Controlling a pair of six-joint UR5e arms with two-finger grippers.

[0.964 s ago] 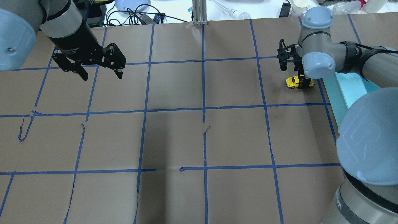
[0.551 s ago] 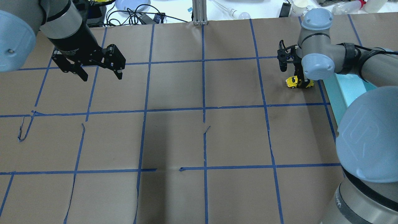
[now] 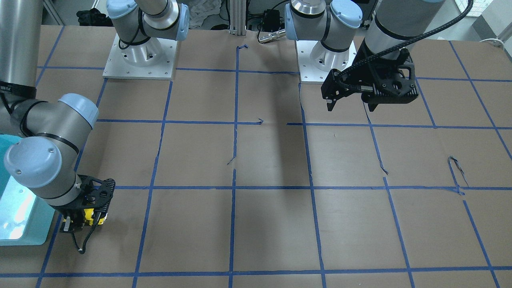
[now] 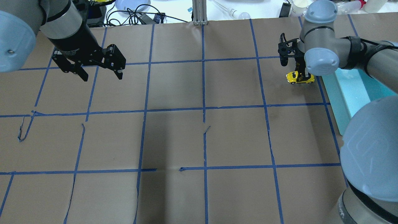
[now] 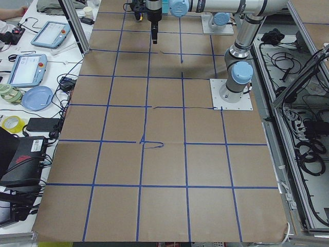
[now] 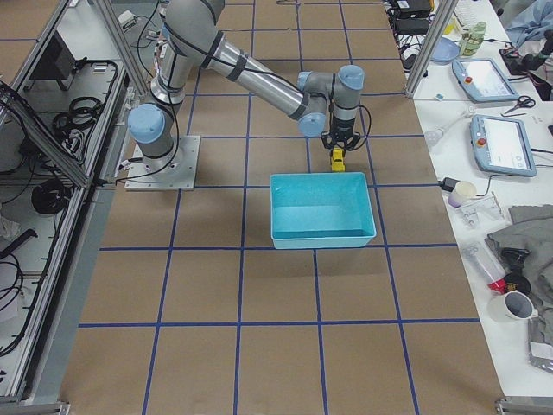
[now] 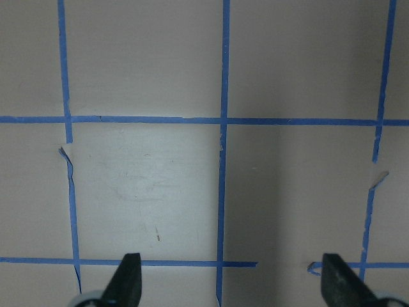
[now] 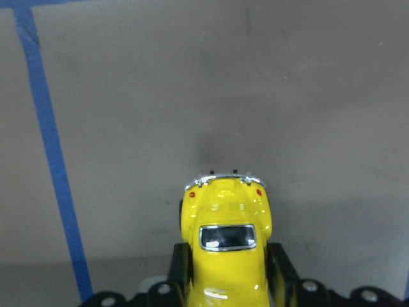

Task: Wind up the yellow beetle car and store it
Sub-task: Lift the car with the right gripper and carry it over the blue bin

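Observation:
The yellow beetle car (image 4: 300, 77) is a tiny glossy toy at the far right of the table, just beside the teal bin (image 4: 342, 93). My right gripper (image 4: 301, 75) is shut on it, one finger against each side, as the right wrist view (image 8: 225, 236) shows. The car stays low over the brown paper; its wheels are just clear of it. It also shows in the front view (image 3: 90, 216) and the right side view (image 6: 337, 158). My left gripper (image 4: 102, 76) hangs open and empty over the far left of the table, its fingertips (image 7: 124, 284) wide apart.
The teal bin (image 6: 320, 240) is open-topped and looks empty. Brown paper with a blue tape grid (image 4: 203, 109) covers the table and has small tears. Cables, tablets and clutter lie beyond the far edge (image 4: 136, 12).
My right gripper, with the car in it, has risen slightly, and the arm's elbow has swung with it. The left arm has not moved.

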